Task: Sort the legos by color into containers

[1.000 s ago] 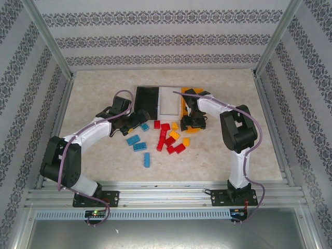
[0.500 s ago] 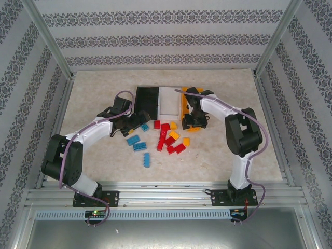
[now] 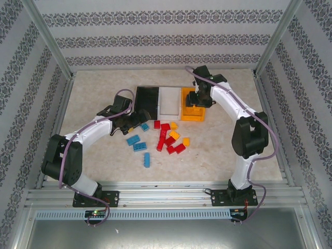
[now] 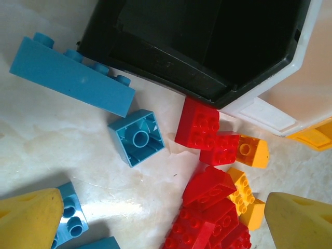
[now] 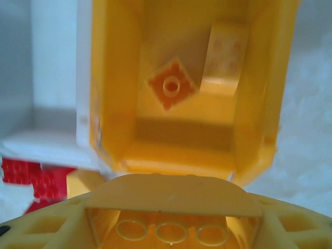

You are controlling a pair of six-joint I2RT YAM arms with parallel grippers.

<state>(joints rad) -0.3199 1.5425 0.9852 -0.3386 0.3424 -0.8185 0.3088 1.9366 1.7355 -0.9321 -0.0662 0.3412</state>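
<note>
Gripper on right arm holds yellow brick above orange-yellow bin.

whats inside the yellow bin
An upside-down orange brick and a yellow brick lie in the yellow bin. Floor behind its near wall is hidden.

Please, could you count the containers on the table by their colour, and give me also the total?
Black bin: 1
White bin: 1
Orange-yellow bin: 1
Total: 3
</note>
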